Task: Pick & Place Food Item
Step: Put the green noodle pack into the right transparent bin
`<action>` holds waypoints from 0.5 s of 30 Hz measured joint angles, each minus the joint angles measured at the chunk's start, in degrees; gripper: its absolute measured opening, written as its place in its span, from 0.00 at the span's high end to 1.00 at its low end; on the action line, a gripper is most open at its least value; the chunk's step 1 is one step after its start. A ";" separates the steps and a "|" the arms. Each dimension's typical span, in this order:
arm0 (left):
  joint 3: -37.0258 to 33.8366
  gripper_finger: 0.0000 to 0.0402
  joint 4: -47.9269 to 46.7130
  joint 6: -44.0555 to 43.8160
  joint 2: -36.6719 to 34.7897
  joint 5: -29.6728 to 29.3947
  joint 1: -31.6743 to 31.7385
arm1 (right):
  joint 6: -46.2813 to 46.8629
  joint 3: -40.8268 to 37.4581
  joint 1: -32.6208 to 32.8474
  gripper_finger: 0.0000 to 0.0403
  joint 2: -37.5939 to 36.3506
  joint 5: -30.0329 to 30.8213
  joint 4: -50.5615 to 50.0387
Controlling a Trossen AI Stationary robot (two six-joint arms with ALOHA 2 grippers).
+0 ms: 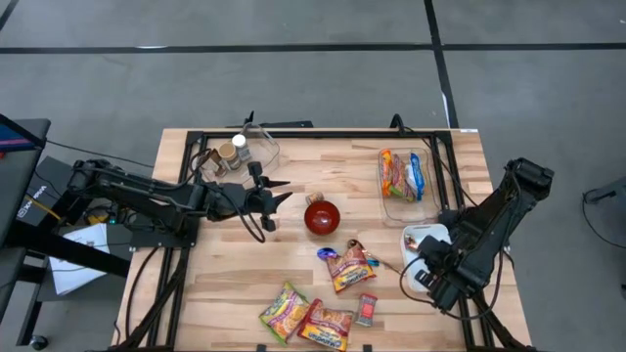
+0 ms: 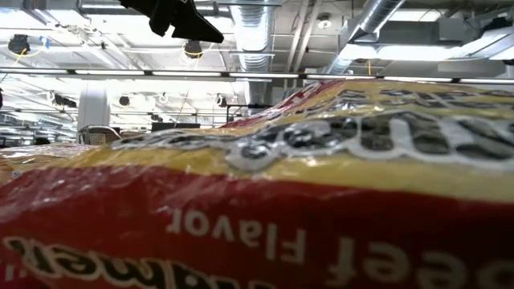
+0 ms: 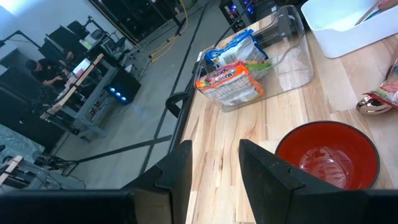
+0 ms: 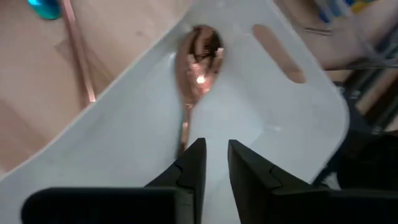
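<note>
Food packets lie in two groups on the wooden tabletop [image 1: 293, 196]: loose packets at the near edge, namely a yellow-green one [image 1: 284, 311], a red-orange one [image 1: 328, 326], a small red one [image 1: 366, 309] and a red-gold one [image 1: 349, 266], plus several more packed inside a clear bin [image 1: 404, 177] at far right.

Left arm reaches in from the left; left tool [image 1: 275, 202] hovers just left of the red bowl [image 1: 322, 217], fingers parted with nothing between them. In the left wrist view the bowl [image 3: 328, 154] sits just ahead of the fingers [image 3: 268, 177]. A clear container [image 1: 241, 153] with jars stands at far left of the tabletop.

Right arm sits at the right edge; right tool [image 1: 423, 277] is over the white tray [image 1: 421, 235]. Right wrist view: fingers [image 4: 191, 167] slightly apart, gripping nothing, above a copper spoon [image 4: 198, 56] lying in the tray [image 4: 273, 118].

Low view is blocked by a red and yellow packet [image 2: 321, 201] up close.
</note>
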 joint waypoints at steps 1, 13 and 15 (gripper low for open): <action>-0.01 0.68 -0.02 0.00 0.00 0.00 -0.01 | 0.37 0.00 0.00 0.85 0.00 0.03 -0.50; -0.01 0.68 -0.07 0.00 0.00 -0.01 -0.01 | -0.99 4.49 0.02 0.84 0.00 10.32 -5.19; 0.00 0.68 -0.10 -0.02 0.00 0.12 0.00 | -2.89 5.81 0.02 0.84 0.00 13.76 -5.02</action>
